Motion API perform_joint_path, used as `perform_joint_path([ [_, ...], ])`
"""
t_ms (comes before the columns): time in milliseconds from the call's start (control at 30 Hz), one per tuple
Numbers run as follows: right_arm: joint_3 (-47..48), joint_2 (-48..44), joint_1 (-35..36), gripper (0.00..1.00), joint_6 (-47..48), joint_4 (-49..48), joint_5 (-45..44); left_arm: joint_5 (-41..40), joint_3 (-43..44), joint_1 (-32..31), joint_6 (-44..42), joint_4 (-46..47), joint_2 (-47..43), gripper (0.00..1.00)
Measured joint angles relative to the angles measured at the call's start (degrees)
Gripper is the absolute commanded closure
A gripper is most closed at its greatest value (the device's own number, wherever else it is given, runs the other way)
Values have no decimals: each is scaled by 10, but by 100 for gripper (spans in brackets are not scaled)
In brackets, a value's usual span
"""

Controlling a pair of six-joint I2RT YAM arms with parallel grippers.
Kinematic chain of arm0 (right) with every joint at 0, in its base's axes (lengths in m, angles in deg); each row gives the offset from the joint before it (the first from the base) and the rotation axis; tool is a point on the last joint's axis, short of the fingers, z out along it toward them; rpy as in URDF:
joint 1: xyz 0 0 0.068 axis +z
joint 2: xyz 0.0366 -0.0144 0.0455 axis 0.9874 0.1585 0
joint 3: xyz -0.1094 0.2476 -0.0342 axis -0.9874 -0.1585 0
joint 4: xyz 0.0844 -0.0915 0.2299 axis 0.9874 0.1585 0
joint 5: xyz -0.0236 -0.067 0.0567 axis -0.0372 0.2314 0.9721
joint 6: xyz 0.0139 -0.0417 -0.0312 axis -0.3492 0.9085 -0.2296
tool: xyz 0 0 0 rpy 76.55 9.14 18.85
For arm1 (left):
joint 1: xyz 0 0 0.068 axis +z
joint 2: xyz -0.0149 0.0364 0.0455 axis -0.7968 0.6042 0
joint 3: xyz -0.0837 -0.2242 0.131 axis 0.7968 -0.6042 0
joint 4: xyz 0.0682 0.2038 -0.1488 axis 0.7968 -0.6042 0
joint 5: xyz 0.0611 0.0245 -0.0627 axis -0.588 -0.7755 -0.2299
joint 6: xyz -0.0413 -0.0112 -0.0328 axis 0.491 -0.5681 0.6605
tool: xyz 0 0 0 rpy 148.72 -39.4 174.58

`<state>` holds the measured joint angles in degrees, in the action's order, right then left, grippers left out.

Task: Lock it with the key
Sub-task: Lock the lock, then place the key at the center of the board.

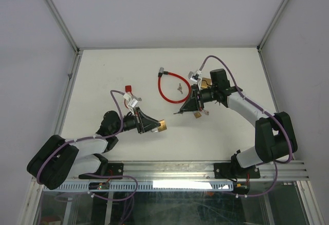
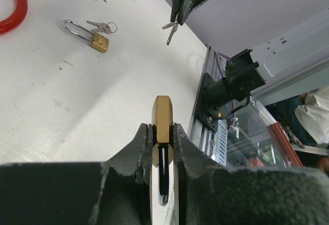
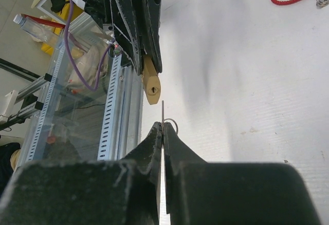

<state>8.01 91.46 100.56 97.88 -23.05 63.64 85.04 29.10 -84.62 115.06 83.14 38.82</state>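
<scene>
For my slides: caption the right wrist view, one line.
Right hand pinches a key, its blade pointing toward the brass padlock gripped by the left hand.

You have the brass padlock clamped edge-on in the left gripper, held above the table with its keyhole end outward, and the thin silver key pinched in the right gripper, its tip near that keyhole but apart.

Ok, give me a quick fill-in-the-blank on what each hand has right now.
1. The left hand is shut on a brass ____.
2. The right hand pinches a thin metal ____, its tip not yet inserted.
3. The cable lying on the table is ____ in colour.

Missing words: padlock; key; red.
</scene>
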Motion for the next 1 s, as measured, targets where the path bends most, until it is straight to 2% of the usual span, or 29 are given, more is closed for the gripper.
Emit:
perform_joint_path([
  [267, 0, 0, 0, 100, 1, -2, 9, 4, -5, 12, -2, -16, -11, 100],
  [567, -8, -1, 0, 100, 7, -8, 26, 38, -5, 22, 16, 3, 39, 100],
  [867, -8, -1, 5, 100, 7, -14, 24, 58, -5, 23, 30, 23, 45, 100],
  [1000, -8, 16, 11, 100, -7, -29, -6, 28, 7, 23, 10, -42, 45, 100],
])
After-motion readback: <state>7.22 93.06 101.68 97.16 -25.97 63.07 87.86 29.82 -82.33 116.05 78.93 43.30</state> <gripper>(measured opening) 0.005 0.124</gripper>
